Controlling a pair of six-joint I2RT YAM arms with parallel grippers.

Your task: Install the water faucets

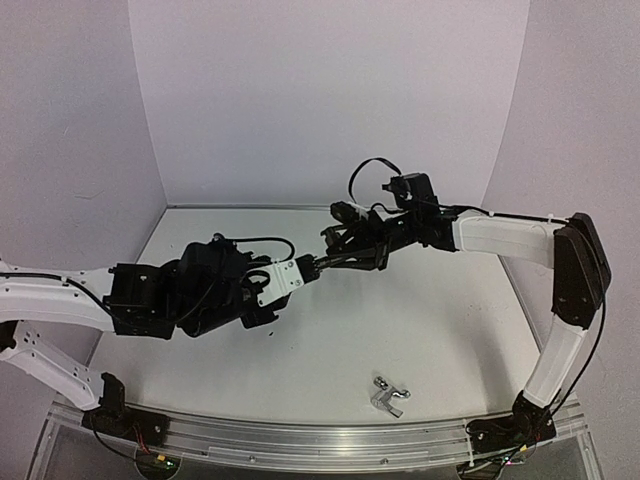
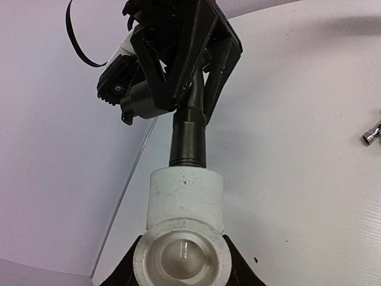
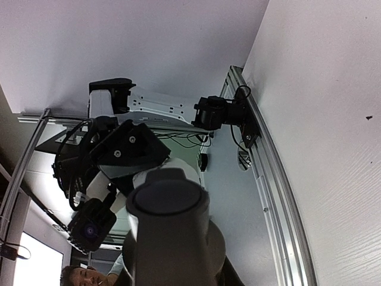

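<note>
Above the middle of the table, my left gripper is shut on a white pipe fitting, its open socket facing the left wrist camera. My right gripper is shut on the dark grey-black water faucet. The faucet's threaded end meets the fitting's upper socket, and the two stand in one line. In the right wrist view the dark faucet fills the foreground, with the white fitting just behind it. The chrome water faucet lies loose on the table near the front edge, and shows at the right edge of the left wrist view.
An aluminium rail runs along the table's near edge, with the two arm bases at its ends. White walls close in the table at the back and on both sides.
</note>
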